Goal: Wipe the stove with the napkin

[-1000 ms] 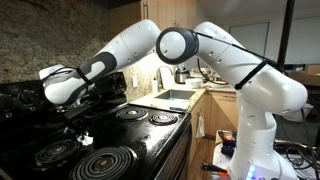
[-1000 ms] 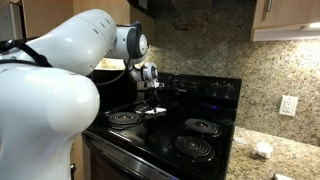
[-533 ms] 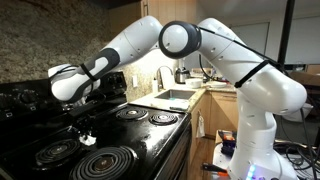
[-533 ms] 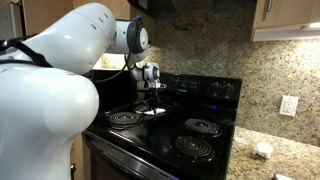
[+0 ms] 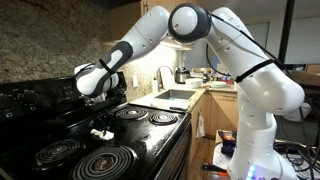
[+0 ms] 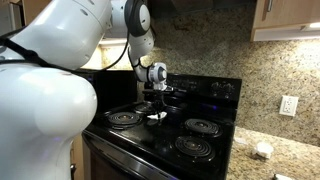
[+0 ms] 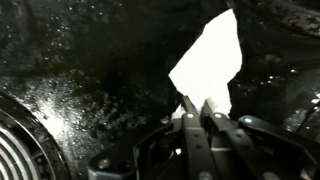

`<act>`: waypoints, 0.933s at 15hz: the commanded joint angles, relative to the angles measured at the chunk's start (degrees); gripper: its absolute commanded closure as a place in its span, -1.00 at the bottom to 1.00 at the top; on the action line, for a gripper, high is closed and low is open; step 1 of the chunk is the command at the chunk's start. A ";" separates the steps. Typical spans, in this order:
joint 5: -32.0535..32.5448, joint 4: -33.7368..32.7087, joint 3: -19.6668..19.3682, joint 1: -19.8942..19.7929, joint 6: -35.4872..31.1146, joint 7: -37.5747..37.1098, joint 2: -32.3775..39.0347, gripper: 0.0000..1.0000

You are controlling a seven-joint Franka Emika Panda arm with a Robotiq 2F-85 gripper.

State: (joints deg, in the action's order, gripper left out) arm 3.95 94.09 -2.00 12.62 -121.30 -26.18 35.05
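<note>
So in the wrist view the gripper point(image 7: 197, 105) is sitting right up front with its jaws squeezed nearly together, pinching one edge of the napkin point(image 7: 208, 62). The white paper is fanning out past the fingertips and lying over the glossy black top of the stove point(image 7: 90, 60), with a coil burner point(image 7: 18, 140) curving in at the lower corner beside it. In both exterior views the arm is pointing the gripper down and holding the napkin point(image 5: 101, 133) at the bare middle strip between the burners. Can't really tell how flat the paper is lying. Further back the control panel point(image 6: 203, 88) is standing up against the granite wall point(image 6: 215, 45), and the steel sink point(image 5: 176, 97) is sitting off beyond the stove's far end
</note>
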 commanded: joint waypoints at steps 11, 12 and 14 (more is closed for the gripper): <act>1.49 13.25 -5.72 -7.65 -4.75 0.86 -6.48 0.85; 1.33 14.28 -5.62 -7.66 -4.73 0.77 -7.25 0.85; 1.15 16.99 -5.05 -7.22 -5.46 0.41 -8.89 0.85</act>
State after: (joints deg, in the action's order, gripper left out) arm 4.27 104.21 -7.67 5.38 -123.97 -25.80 29.47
